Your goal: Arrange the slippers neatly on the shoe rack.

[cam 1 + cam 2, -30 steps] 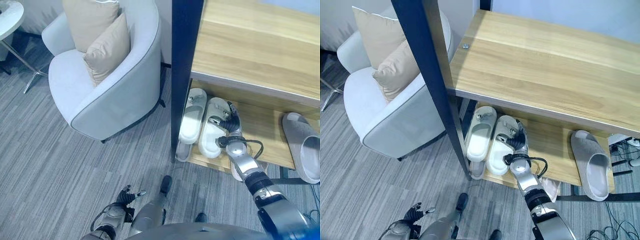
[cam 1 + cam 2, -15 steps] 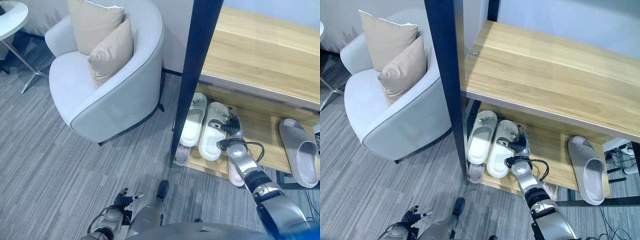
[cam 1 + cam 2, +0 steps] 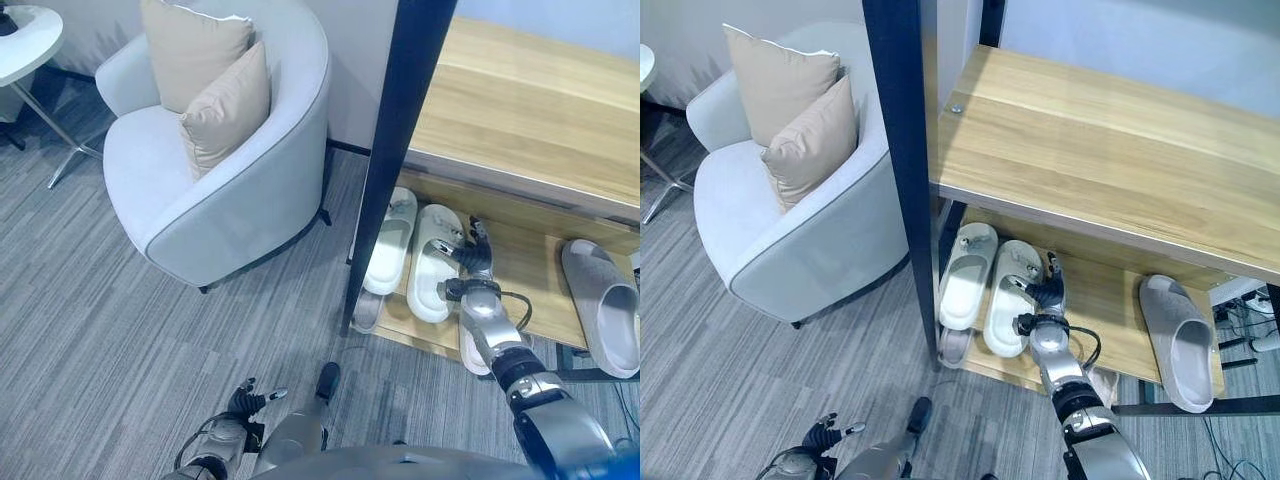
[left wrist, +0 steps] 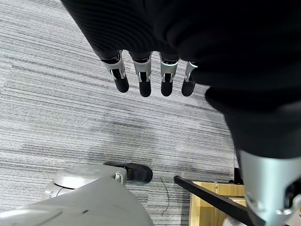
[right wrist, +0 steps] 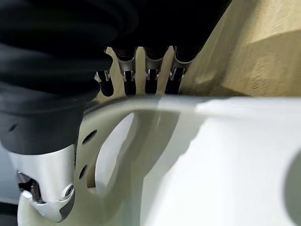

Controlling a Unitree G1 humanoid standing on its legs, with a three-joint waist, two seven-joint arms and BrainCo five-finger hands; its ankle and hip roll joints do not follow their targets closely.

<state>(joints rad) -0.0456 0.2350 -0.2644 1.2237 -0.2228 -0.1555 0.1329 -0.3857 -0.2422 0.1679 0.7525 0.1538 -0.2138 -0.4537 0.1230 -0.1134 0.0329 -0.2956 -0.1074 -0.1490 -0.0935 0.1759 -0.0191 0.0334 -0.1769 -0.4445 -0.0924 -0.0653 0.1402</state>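
Two white perforated foam slippers [image 3: 415, 253], side by side on the lower board of the dark-framed wooden shoe rack [image 3: 1120, 150], just inside its dark front post. Right hand [image 3: 472, 262] against the right slipper's side, fingers straight, resting on it. Grey foam slipper [image 3: 602, 305] at the far end of the same board. Left hand [image 4: 150, 75] low over the grey striped carpet [image 3: 120, 330], well apart from the rack, fingers spread.

A wooden shoe rack with dark metal posts [image 3: 1110, 150] stands right of a pale grey tub armchair [image 3: 790, 240] holding two beige cushions [image 3: 805, 120]. On the rack's lower shelf, by its front left post, lie two cream perforated slippers [image 3: 985, 290] side by side. The right hand [image 3: 1045, 292] rests against the nearer one's right edge. A grey slide sandal [image 3: 1177, 340] lies at the shelf's right end.
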